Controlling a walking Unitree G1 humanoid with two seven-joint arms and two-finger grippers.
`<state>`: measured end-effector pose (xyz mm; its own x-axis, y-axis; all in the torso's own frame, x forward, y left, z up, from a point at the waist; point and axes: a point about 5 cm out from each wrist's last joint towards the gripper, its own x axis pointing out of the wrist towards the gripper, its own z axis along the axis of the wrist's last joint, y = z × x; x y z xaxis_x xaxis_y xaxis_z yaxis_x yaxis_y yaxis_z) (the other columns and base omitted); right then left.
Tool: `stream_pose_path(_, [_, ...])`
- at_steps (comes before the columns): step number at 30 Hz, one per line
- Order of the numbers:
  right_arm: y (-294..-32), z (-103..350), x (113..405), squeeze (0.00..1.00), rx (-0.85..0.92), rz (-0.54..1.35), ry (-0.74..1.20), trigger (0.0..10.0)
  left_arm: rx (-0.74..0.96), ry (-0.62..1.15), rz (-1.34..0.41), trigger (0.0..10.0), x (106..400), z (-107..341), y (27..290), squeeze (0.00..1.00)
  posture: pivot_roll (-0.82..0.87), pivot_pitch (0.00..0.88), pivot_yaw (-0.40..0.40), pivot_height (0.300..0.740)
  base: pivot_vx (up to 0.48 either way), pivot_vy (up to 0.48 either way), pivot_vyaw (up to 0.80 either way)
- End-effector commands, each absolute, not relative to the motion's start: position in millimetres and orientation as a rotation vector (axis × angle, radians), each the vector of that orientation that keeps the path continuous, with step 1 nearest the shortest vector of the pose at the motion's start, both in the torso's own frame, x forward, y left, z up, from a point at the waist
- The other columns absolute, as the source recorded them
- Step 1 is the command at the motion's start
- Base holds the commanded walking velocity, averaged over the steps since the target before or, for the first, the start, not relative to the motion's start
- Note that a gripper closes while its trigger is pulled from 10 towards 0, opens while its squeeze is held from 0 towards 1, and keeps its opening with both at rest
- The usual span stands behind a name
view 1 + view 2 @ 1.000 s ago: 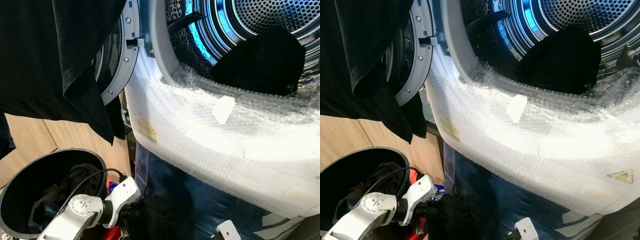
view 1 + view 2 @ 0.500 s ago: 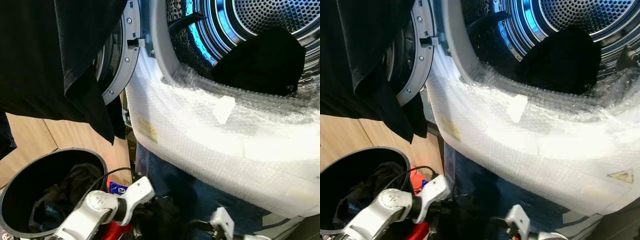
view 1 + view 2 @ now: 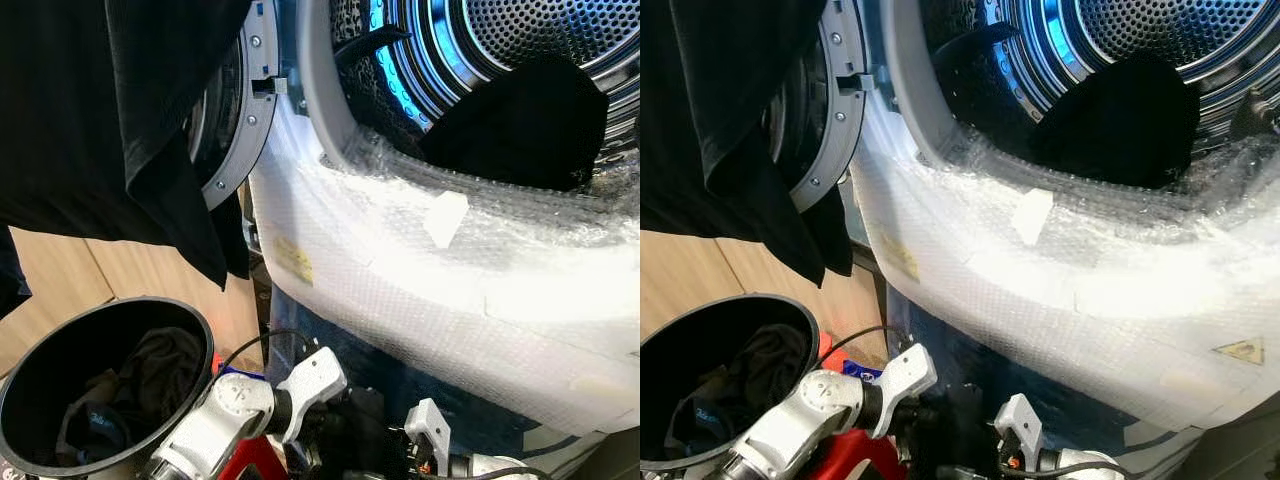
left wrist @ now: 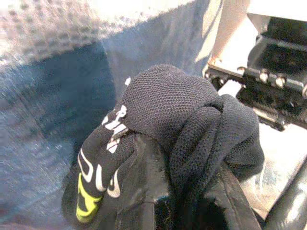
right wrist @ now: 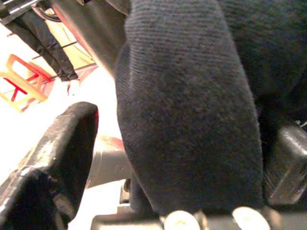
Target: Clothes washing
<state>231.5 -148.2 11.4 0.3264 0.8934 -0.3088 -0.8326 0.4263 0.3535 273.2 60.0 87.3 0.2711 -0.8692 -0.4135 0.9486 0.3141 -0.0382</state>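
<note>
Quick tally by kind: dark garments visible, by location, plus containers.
Garment hanging over the washer door: 1
Garment in the drum: 1
Garment bundle between the grippers: 1
Clothes pile in the black bin, pieces not separable: 1
Containers: black bin, washer drum: 2
Total: 6

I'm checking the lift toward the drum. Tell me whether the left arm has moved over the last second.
Yes. The left arm has swung toward the robot's right, away from the black bin and toward the bubble-wrapped washer front, carrying a dark garment.
</note>
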Motion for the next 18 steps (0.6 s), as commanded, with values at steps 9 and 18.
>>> stream_pose_path(9, [-135, 8, 241, 0.04, 0.179, 0.997, 0.494, 10.0, 0.255, 0.299, -1.19, 0.0, 283, 99, 58, 0.0, -0.03, 0.0, 0.018, 0.74, 0.0, 0.0, 0.0])
stream_pose_path(18, [-120, 8, 252, 0.0, 0.186, 0.927, 0.498, 10.0, 0.251, 0.271, -1.155, 0.0, 285, 103, 58, 0.0, -0.02, 0.0, 0.016, 0.74, 0.0, 0.0, 0.0])
